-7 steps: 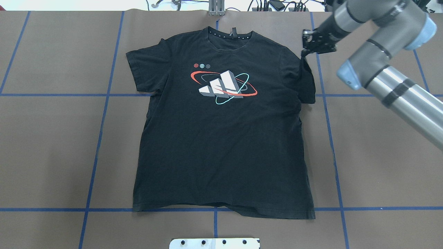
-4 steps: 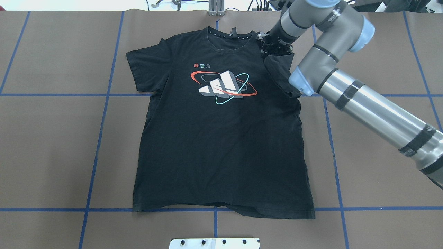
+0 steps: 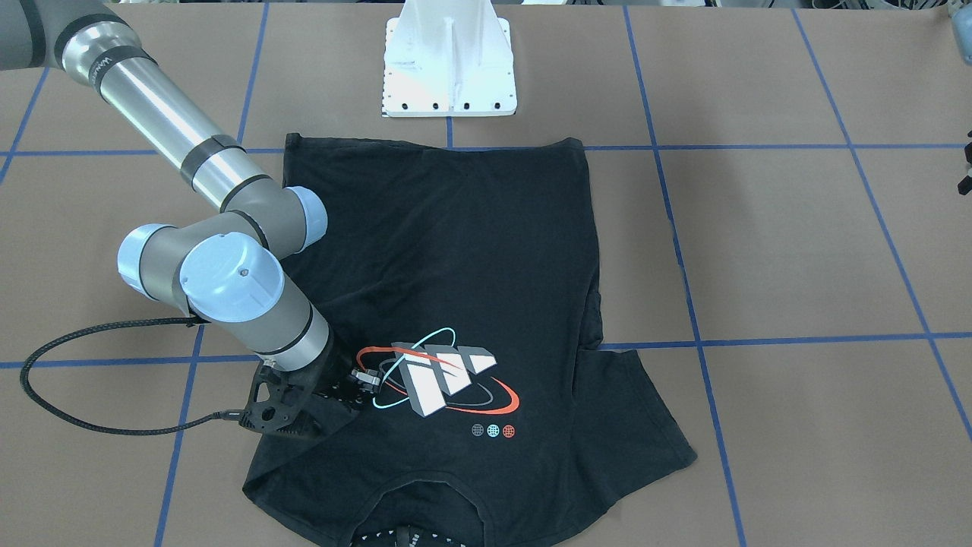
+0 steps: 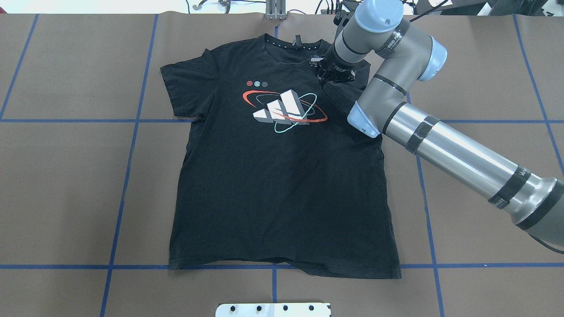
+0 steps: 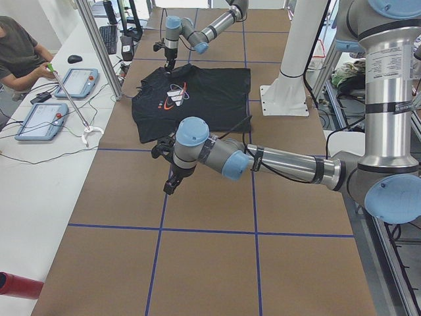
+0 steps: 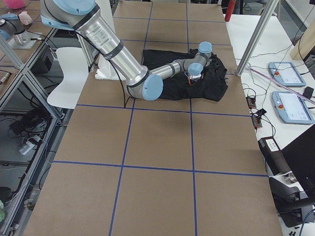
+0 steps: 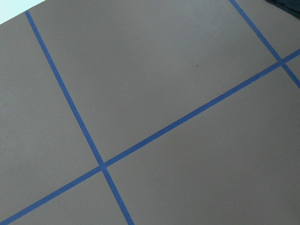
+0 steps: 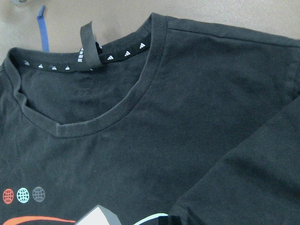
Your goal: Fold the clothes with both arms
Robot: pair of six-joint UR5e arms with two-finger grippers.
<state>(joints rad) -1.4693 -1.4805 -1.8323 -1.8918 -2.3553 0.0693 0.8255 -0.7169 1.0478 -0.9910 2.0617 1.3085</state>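
Robot lab: taped-grid table (image 4: 66, 176), teach pendants (image 5: 80, 82)

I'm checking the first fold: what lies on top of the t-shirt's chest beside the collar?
One sleeve, folded inward onto the t-shirt beside the logo, its corner pinched by the right tool. The shoulder fabric beneath that sleeve and the right arm is covered.

- Desk (image 5: 210, 263): brown, crossed by blue tape lines.
- Left arm (image 5: 283, 164), near: stretched across the desk. Its gripper (image 5: 169, 187) points down over bare desk; whether its grip is closed cannot be told.
- T-shirt (image 5: 210, 92): black, lying flat beyond that gripper.
- Right gripper (image 5: 170, 64), far: at the t-shirt's far edge.
- Person (image 5: 16, 49), two tablets (image 5: 74, 82): off the desk's edge, well apart from both grippers.
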